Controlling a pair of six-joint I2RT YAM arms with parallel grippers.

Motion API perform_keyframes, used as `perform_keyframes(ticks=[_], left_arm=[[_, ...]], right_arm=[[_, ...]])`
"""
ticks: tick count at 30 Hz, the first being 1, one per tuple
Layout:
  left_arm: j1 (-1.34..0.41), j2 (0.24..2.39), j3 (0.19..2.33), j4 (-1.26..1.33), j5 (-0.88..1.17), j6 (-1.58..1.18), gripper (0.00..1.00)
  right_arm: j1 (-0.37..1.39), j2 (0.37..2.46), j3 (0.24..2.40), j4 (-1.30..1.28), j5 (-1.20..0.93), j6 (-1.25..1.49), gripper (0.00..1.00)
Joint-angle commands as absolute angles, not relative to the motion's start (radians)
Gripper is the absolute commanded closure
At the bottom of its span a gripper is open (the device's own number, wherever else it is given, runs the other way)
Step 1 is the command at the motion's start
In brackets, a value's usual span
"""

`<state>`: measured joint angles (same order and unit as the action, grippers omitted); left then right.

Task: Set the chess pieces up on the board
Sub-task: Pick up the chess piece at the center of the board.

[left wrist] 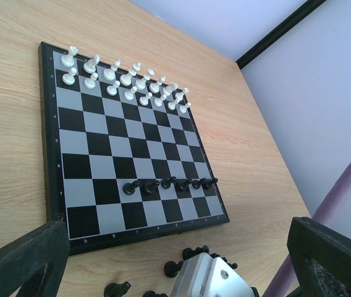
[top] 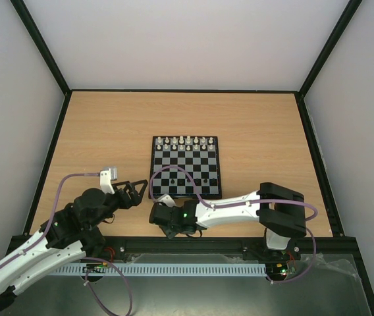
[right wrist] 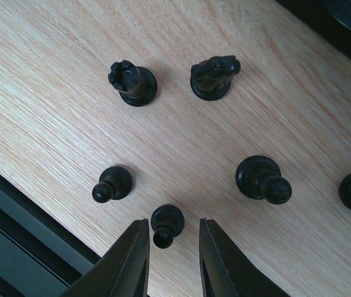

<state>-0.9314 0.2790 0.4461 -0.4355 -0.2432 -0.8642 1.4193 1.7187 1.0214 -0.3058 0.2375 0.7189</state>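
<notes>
Right wrist view: the right end effector [right wrist: 172, 238] is low over the bench [right wrist: 52, 93], jaws partly spread and standing either side of one dark pawn [right wrist: 165, 221]. A sliver of wood shows on each side of the pawn, so no contact that I can see and nothing is pinched. Standing loose around it are a second pawn [right wrist: 112, 184], a rook [right wrist: 132, 80], a knight [right wrist: 212, 77], a taller round-headed piece [right wrist: 262, 179], and one more cut off by the frame edge.

Top view: this cluster sits on the bench just off the near edge of the board [top: 153, 164], under the right end effector.

Left wrist view: six dark pieces [left wrist: 169, 184] stand in a row on the second rank from the near edge, toward the right. The white pieces [left wrist: 126, 77] fill the two far ranks. The left end effector [top: 134, 191] hangs left of the board, jaws fully spread, empty.

Handling, my judgement: the pawn looks rigid, very light and glossy, so it is likely to squirt out or tip if pinched on the round head. Better to close on the stem just above the base, with the pawn centred between the jaws. The second pawn stands near one finger, so there is a risk of knocking it.
</notes>
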Motion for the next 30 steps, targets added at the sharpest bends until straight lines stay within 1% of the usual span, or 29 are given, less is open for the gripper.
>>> perform_keyframes(ticks=[1,13,19,23,30], left_arm=[[-0.934,0.273,0.463,-0.422,-0.238,-0.856,0.01],[-0.935,0.272,0.463,-0.422,-0.238,-0.855,0.0],[-0.934,0.273,0.461,-0.42,-0.239,-0.854,0.0],[-0.934,0.273,0.461,-0.42,-0.238,-0.854,0.01],[-0.934,0.273,0.461,-0.421,-0.239,-0.856,0.0]], right_arm=[[1.413,1.738,1.005,-0.302,0.224,0.709,0.77],[1.4,1.754,0.993,-0.282,0.202,0.702,0.82],[1.396,1.748,0.985,-0.275,0.196,0.7,0.87],[1.394,1.74,0.98,-0.272,0.199,0.698,0.95],[1.394,1.647,0.979,-0.336,0.234,0.702,0.97]])
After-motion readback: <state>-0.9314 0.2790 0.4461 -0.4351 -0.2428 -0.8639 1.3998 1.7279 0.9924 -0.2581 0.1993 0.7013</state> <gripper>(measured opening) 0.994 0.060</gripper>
